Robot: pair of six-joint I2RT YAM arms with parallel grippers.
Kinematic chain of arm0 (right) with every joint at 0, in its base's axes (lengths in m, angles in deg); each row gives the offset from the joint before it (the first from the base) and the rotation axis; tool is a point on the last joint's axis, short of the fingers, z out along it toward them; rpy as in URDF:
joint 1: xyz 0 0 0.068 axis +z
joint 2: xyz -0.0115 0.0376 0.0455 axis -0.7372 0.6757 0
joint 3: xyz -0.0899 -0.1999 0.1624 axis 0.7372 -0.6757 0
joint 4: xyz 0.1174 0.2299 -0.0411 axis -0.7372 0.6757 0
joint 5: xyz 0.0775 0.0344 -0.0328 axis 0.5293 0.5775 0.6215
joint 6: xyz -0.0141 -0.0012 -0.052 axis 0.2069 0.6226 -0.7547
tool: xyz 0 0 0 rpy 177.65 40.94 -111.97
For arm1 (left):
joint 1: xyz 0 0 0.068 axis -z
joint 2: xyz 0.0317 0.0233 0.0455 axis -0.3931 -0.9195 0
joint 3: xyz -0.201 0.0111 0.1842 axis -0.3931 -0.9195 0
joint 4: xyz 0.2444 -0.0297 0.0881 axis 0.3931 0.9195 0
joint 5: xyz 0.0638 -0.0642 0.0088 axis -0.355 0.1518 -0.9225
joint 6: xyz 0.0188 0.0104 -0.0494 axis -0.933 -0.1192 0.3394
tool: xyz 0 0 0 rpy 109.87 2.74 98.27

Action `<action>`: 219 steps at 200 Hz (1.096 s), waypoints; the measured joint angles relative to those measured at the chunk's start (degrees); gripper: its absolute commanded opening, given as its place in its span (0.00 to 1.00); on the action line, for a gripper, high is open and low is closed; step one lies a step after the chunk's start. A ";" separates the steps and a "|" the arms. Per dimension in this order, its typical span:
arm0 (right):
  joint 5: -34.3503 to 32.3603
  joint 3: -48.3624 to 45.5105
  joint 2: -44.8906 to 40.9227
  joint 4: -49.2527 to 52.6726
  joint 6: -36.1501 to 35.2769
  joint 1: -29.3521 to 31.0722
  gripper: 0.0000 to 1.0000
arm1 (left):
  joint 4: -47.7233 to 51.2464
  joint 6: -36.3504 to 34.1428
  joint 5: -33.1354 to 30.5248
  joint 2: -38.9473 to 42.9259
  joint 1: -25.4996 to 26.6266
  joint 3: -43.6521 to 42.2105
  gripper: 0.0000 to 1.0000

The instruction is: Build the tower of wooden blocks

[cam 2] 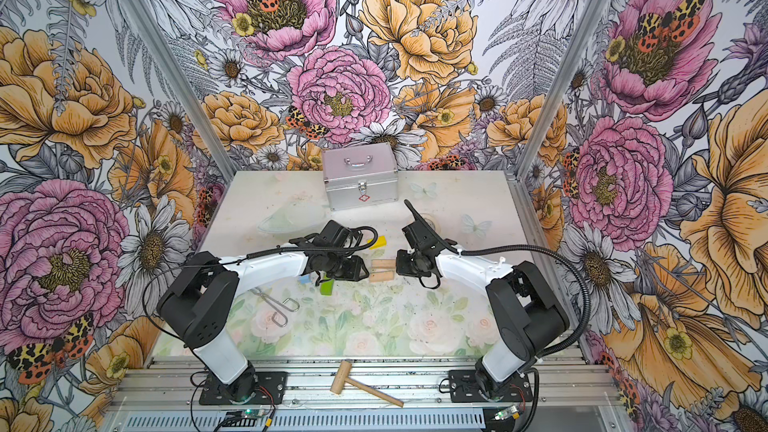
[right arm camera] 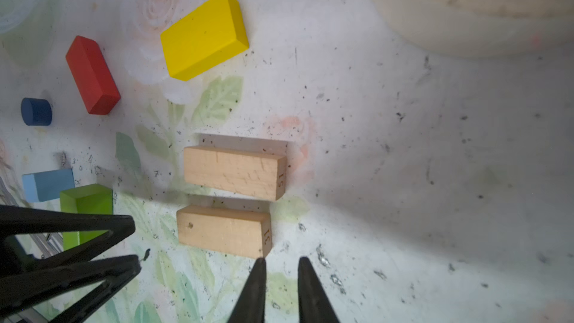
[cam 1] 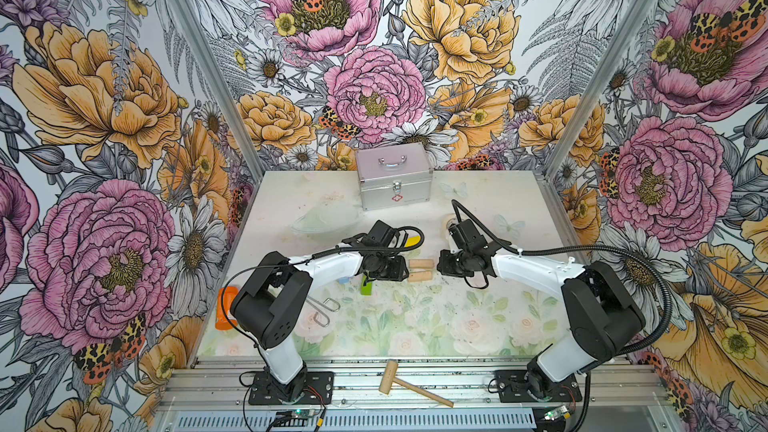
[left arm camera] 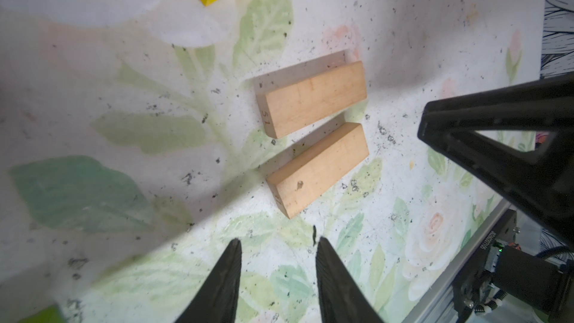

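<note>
Left gripper [cam 1: 401, 272] and right gripper [cam 1: 441, 268] face each other low over the table [cam 1: 478, 326] in both top views. The far tan bar [cam 1: 421, 263] and near tan bar [cam 1: 419, 276] lie flat between them, side by side, a small gap apart, nothing stacked. The yellow bar [cam 1: 413, 241] lies just beyond; the green bar [cam 1: 366, 287] and light blue cube [cam 1: 343, 280] peek out under the left arm

Left wrist view: the left gripper [left arm camera: 278, 243] stands released, fingers [left arm camera: 228, 271] apart over bare table, both tan bars lying just past its tips

Right wrist view: the right gripper [right arm camera: 281, 261] is parted by a narrow slit, grasping nothing — one fingertip [right arm camera: 258, 270] sits just beside the near tan bar's [right arm camera: 223, 231] corner. The red bar [right arm camera: 93, 76] and dark blue cylinder [right arm camera: 36, 111] lie loose to the left, apart from the tan bars
</note>
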 measured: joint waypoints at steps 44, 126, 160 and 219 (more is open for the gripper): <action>1.25 -1.11 0.00 -1.42 0.63 0.17 0.26 | 0.00 0.00 0.26 -0.22 0.02 0.17 0.40; 3.65 -1.14 1.99 -3.48 1.70 1.33 0.28 | 0.02 0.02 1.14 -3.30 0.74 1.42 0.37; 4.11 -1.18 2.78 -3.93 1.88 1.68 0.27 | -0.02 0.02 1.33 -4.52 1.03 2.29 0.34; 4.57 -1.40 3.80 -4.98 1.92 1.68 0.27 | 0.00 0.02 2.27 -4.61 1.11 2.89 0.32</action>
